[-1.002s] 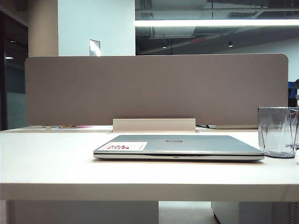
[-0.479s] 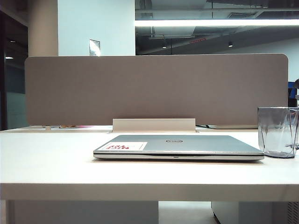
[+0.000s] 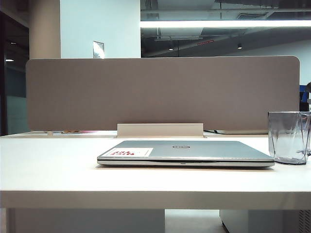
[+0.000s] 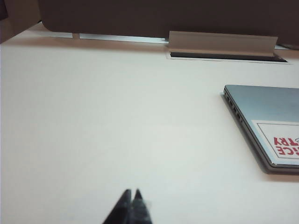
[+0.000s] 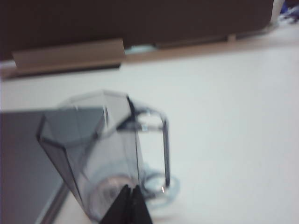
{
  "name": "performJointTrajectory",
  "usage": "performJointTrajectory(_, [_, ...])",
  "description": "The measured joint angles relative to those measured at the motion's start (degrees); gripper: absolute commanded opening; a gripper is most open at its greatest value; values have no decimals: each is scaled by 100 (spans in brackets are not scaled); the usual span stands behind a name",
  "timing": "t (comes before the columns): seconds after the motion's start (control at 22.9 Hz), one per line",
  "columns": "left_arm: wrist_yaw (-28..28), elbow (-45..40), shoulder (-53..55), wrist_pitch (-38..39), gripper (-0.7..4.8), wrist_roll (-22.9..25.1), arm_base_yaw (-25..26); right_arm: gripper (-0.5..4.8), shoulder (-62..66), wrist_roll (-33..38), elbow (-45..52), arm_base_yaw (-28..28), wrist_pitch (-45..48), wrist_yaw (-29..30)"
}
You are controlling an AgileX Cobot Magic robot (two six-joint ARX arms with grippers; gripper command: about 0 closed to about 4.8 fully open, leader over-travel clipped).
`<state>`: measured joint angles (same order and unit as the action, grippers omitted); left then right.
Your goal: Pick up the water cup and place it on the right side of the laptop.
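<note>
Water cup (image 3: 288,137) stood upright near the desk's (image 3: 53,170) right edge, just beside the closed laptop (image 3: 184,152), right gripper (image 5: 130,190) pressed together, seemingly empty, close before it, left gripper (image 4: 131,194) likewise closed over bare desk, partition (image 3: 160,92) behind.

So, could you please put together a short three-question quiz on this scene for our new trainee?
1. True or false: the laptop lid is open.
2. The water cup stands where? A) on the laptop B) on the table right of the laptop C) lying tipped over
3. Is the right end effector holding the cup, and how do both end effectors stand?

Key: 1 false. 2 B. 3 No; right and left end effector are both shut, empty.
</note>
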<state>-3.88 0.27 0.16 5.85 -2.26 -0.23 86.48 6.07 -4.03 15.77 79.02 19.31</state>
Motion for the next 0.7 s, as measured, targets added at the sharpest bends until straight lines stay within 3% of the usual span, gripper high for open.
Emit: performJointTrajectory(0.7, [0,0,0,63,-3,0,0,-9,-2035,584,350,-13,-297,52])
